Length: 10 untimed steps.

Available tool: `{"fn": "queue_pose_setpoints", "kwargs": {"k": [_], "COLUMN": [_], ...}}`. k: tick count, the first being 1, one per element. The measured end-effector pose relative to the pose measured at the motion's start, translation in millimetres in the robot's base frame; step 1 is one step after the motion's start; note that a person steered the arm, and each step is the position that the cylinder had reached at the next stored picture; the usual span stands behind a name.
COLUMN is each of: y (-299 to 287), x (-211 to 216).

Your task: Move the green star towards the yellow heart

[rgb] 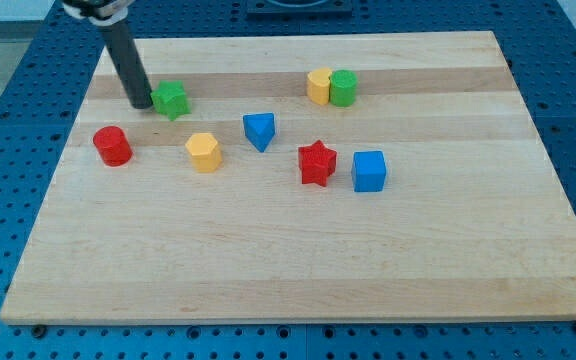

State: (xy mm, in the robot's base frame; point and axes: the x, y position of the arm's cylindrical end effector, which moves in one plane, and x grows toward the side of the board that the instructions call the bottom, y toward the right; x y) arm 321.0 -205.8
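Nearest the table's (268, 270) left edge, a red cylinder (112, 145) is seen standing alone, clear of any likely push line. Above it, towards the top-left corner, my tip (141, 104) is set down on the wood just beside the left flank of the green star (171, 99); whether the two are actually touching cannot be told. No jaws are carried on this rod, so nothing spread, pressed together or pinching can be reported.

The tip's placement on the star's left side is judged to be deliberate: a push from there would drive the star to the view's right, along the strip of table near the top edge. The star itself is still found in the top-left part of the table, well apart from its goal.

Further right, a yellow hexagonal block (204, 151) and a blue triangular block (259, 130) are placed lower, towards the table's middle, and seem to lie below a straight path along the top. Right of centre, near the top edge, the yellow heart (318, 86) is seen with a green cylinder (343, 88) touching its right side; the heart's left side is thus left open for an approach. Below these, a red star (317, 162) and a blue cube (369, 170) are set just beside each other.
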Motion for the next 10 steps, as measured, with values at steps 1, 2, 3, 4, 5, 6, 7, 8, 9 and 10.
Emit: {"fn": "queue_pose_setpoints", "kwargs": {"k": [1,2,3,4,5,6,7,8,9,10], "y": [48.4,41.7,-3.1,34.0,79.3,93.6,102.5,102.4,107.9,110.9], "x": [-5.2,-4.8,9.2,19.1,21.0,21.0,21.0,48.1,60.3,47.0]}}
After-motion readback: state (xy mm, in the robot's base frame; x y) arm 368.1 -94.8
